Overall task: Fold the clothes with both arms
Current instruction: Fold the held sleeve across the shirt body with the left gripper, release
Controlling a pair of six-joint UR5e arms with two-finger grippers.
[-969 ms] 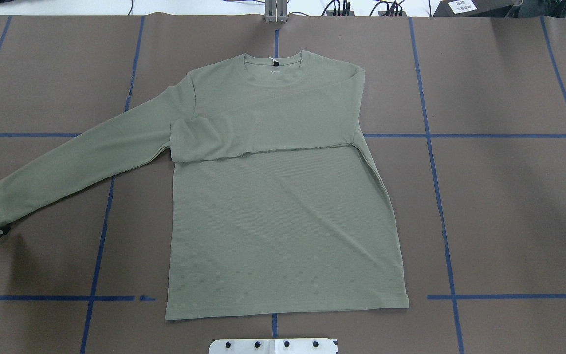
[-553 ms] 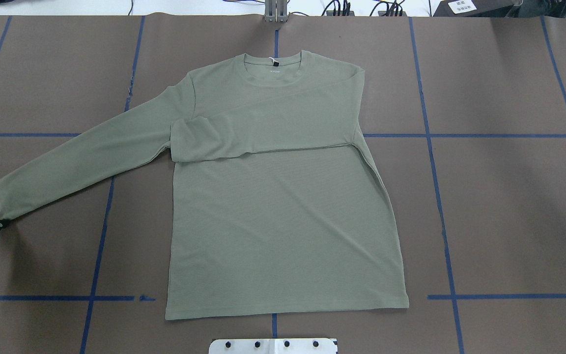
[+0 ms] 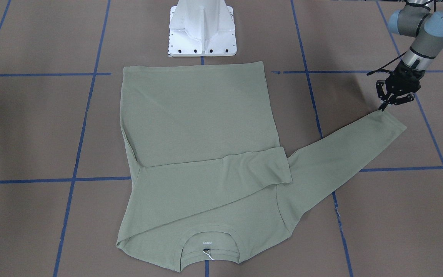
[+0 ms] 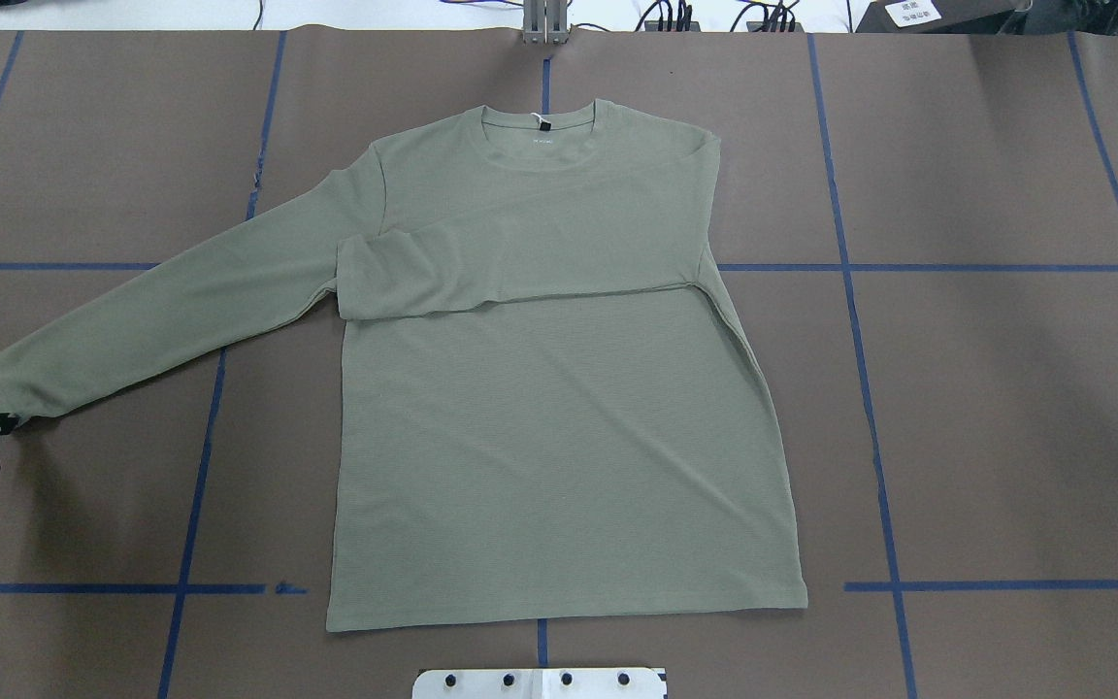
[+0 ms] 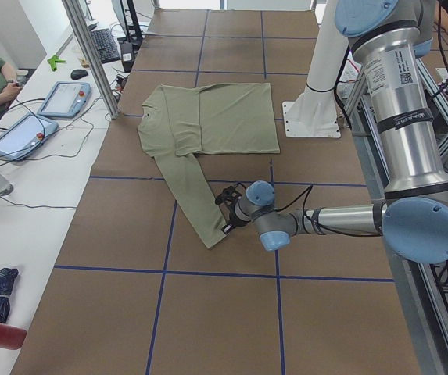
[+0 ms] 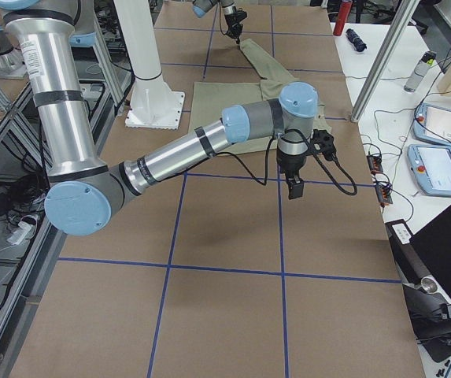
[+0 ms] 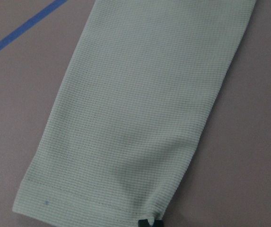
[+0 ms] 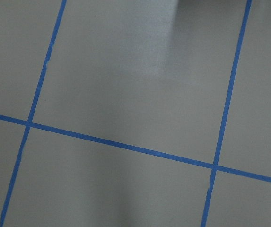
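The sage-green shirt (image 4: pixel 559 437) lies flat on the brown table, neck at the far side. One sleeve (image 4: pixel 520 262) is folded across the chest. The other sleeve (image 4: pixel 161 311) stretches out toward my left. My left gripper (image 4: pixel 6 420) pinches the near corner of that sleeve's cuff (image 3: pixel 388 119), with its fingers shut on the fabric (image 3: pixel 382 108). In the left wrist view the cuff (image 7: pixel 92 198) fills the frame and a black fingertip (image 7: pixel 149 222) shows at its corner. My right gripper (image 6: pixel 294 189) hangs over bare table to the shirt's right, seen only in the exterior right view; it is empty, but I cannot tell whether it is open.
The white pedestal base (image 3: pixel 203 29) stands just behind the shirt's hem. Blue tape lines (image 8: pixel 126 146) cross the brown table. A metal post (image 4: pixel 544 24) rises at the far edge. A side table with tablets (image 5: pixel 51 101) and a seated person lies beyond it.
My left gripper has barely moved, but it has closed on the cuff corner. The sleeve has hardly shifted. The rest of the shirt is unchanged.
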